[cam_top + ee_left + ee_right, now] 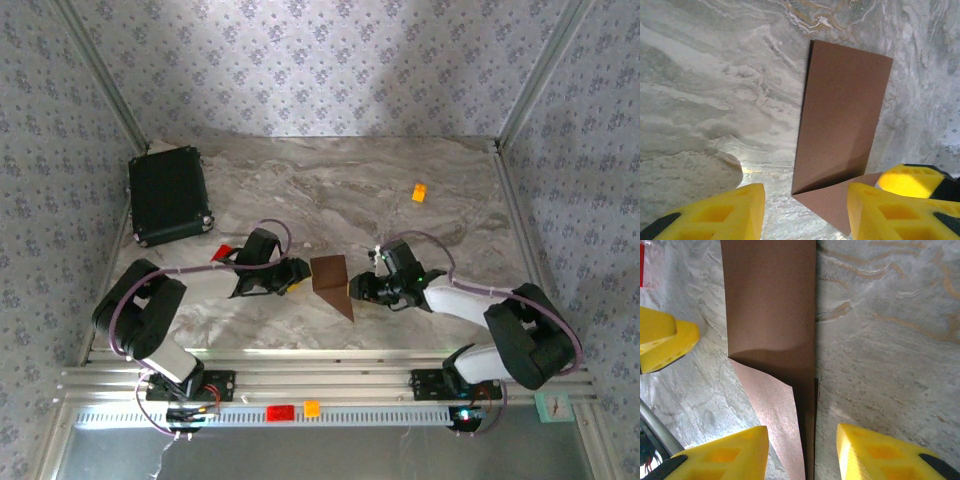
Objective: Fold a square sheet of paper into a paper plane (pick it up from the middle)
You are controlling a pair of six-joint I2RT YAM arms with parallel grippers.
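A cell of patterned wallpaper [300, 60] is seen around a grey marbled table [330, 190], which takes up the middle of the top view. The left arm [150, 310] and right arm [520, 340] are bent inward from the lower corners of that frame. A black case [168, 197] is set at the upper left.

The sheet of paper [330, 275] is laid flat on the marble at the centre of the frame, between the two tools. It is no longer a square. A long doubled rectangle is shown in the wrist views, with one end turned over on a slant into a pointed flap.

The left gripper [297, 272] is placed just left of the sheet. Its yellow fingers [715, 215] are spread, with the flap's corner lying between them and nothing pinched. The right gripper [358, 288] is placed just right of the sheet. It is likewise parted, and the narrow end of the paper runs between its fingers [880, 450] without being clamped.

An orange block [419, 193] is seen at the upper right and a red block [222, 253] beside the left wrist.

The task is judged to be at an early stage. One lengthwise fold and one corner appear made. The matching corner, the wing folds and a true dart shape are yet to be formed.
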